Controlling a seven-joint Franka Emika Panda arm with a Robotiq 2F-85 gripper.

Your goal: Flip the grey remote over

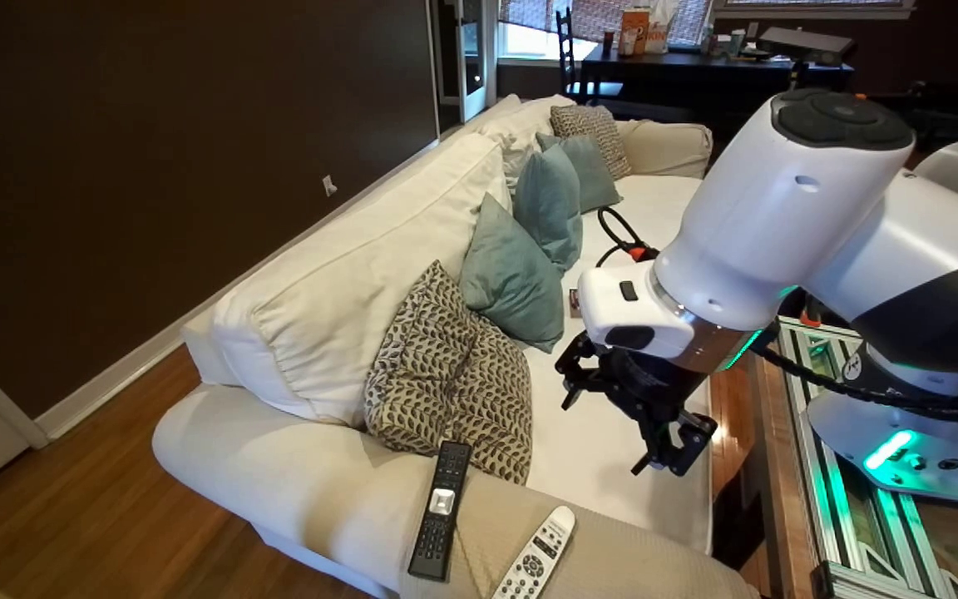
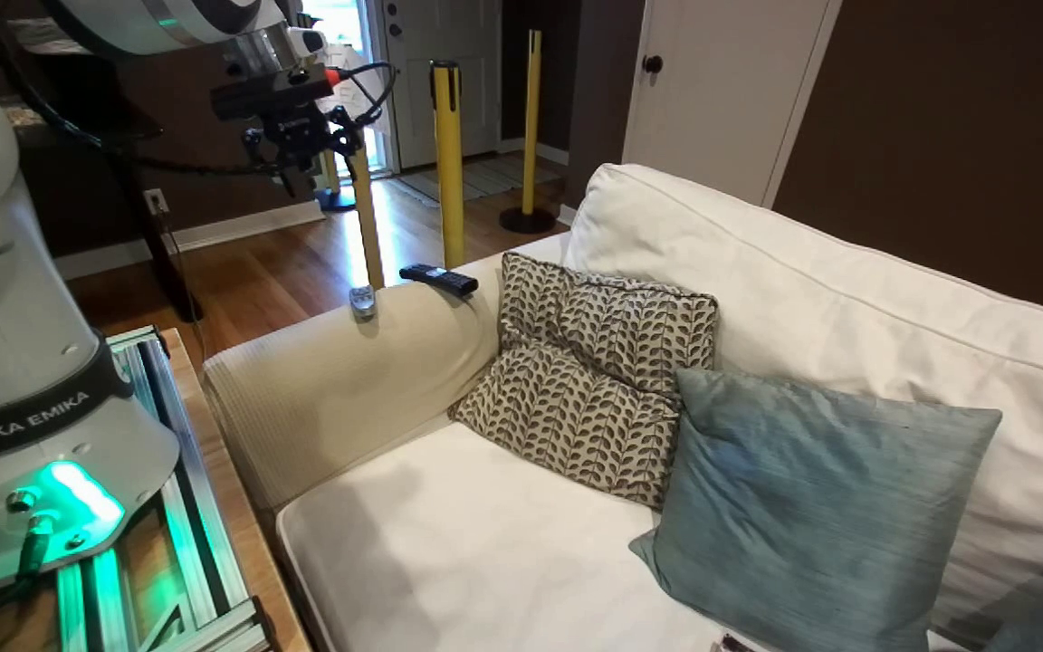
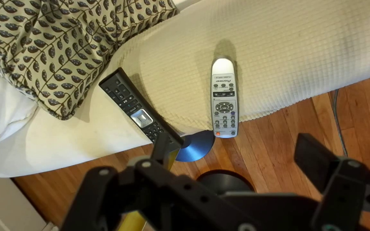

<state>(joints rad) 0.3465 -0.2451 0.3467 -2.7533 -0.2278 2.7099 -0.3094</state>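
The grey remote (image 3: 224, 104) is silvery, dotted with dark grey and orange; the black remote (image 3: 143, 107) carries a silver square (image 3: 141, 118). The patterned cushion (image 2: 594, 380) is cream with dark leaves, the plain cushions (image 2: 829, 516) dusty teal. The sofa (image 2: 811, 308) is white, its arm cover (image 3: 300, 48) gridded beige, the gripper (image 1: 602, 438) black.

Home, living room with a dining spot behind. See the long white fabric sofa (image 1: 354, 262), piled with square blue-green cushions (image 2: 829, 507) and a cream cushion with a dark leaf print (image 2: 585, 380). On its beige padded arm (image 2: 340, 380): a black remote with a silver square (image 3: 140, 110) and a slim light grey remote with rows of small buttons (image 3: 224, 102). Brown plank wood floor (image 3: 268, 144). Past the sofa: a long dark table (image 1: 678, 68), dark ladder-back chair (image 1: 565, 58), woven window blinds (image 1: 558, 15). Also a white door (image 2: 730, 100) with a dark knob (image 2: 653, 64), pale striped rug (image 2: 485, 181) by a pale grey door (image 2: 481, 91).
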